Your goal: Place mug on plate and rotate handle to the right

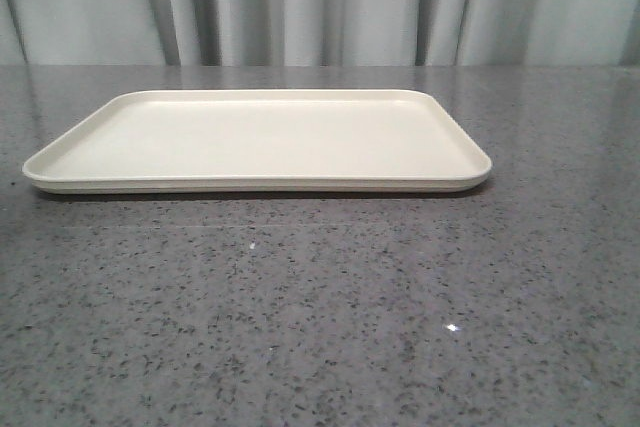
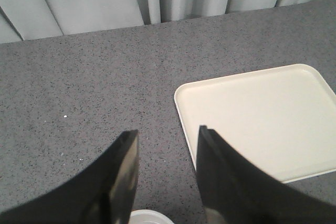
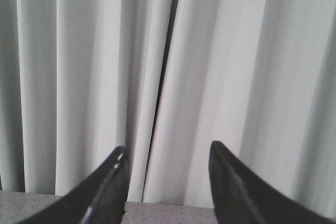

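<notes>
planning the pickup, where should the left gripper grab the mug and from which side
Only a sliver of the mug's round white rim shows, below the open left gripper. Probably best to come straight down and close across the round body. The handle is out of view, so the side to avoid cannot be told.

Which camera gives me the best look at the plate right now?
The front view: the whole plate shows, rim to rim, lying flat on the table with nothing on it. The left wrist view catches most of it beyond the open left gripper, one side cut off by the frame edge. The right wrist view shows only curtain and a strip of the table.
</notes>
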{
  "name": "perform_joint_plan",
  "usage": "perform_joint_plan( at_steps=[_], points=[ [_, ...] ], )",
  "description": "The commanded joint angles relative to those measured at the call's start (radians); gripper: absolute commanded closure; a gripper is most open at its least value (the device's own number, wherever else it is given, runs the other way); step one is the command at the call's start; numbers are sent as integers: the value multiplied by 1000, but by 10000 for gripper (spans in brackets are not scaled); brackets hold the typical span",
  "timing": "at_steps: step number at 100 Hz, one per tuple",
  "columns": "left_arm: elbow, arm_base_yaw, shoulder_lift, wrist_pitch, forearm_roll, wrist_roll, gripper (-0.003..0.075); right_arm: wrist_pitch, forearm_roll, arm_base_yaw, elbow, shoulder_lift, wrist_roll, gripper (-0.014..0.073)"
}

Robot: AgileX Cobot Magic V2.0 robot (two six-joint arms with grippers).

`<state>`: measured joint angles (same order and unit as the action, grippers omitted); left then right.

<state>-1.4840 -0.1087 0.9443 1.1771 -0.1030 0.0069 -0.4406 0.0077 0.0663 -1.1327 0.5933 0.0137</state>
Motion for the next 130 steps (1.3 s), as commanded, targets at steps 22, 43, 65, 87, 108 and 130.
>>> perform_joint_plan(
  at_steps=[22, 43, 65, 87, 108, 130],
  points=[
    [-29, 1, -3, 14, 39, -7, 449, 20, -16, 1, -97, 60, 14, 218],
    [-29, 1, -3, 22, 75, -7, 449, 3, -16, 1, -97, 61, 14, 218],
    [-29, 1, -5, 38, 93, -7, 463, -6, -16, 1, -97, 61, 14, 218],
    [-29, 1, -5, 77, 93, -7, 520, -19, -16, 1, -97, 61, 14, 218],
    [-29, 1, 11, 86, 150, -7, 546, -21, -16, 1, -97, 61, 14, 218],
    [-29, 1, 37, 86, 207, -7, 546, -21, -16, 1, -97, 61, 14, 218]
  ],
)
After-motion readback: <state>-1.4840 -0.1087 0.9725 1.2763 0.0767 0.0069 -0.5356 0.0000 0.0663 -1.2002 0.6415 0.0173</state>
